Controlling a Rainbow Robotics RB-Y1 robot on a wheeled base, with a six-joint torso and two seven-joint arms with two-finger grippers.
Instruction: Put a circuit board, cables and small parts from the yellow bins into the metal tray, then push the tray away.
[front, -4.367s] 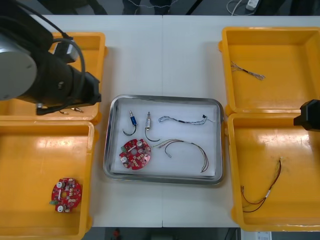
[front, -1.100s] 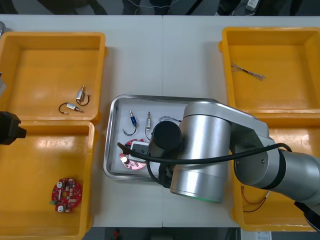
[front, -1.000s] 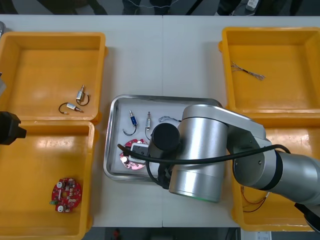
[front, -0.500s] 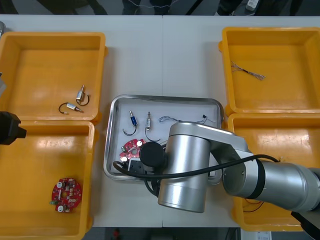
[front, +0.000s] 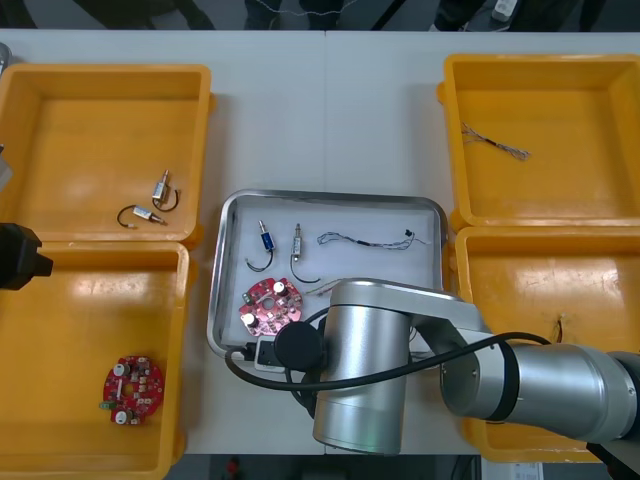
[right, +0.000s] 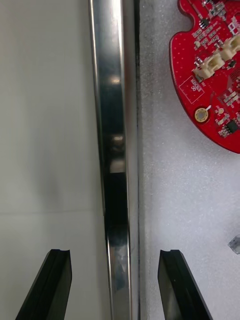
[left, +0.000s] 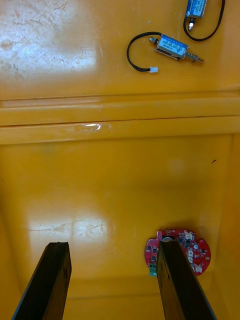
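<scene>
Rim of the shiny metal tray (right: 111, 125) passes between the spread right claw (right: 115, 260) (round red circuit board (right: 215, 75) inside). Left claw (left: 112, 250) hangs spread over a yellow bin (left: 100, 190).

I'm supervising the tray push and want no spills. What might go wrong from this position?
1. The right gripper has its jaws open astride the metal tray rim, one outside, one inside. If they clamp and lift rather than push, the tray may tilt and the loose cable and small metal parts could slide.
2. The circuit board lies just ahead of the inner jaw; a slip could scrape it.
The left gripper hovers, open, over a yellow bin.
</scene>
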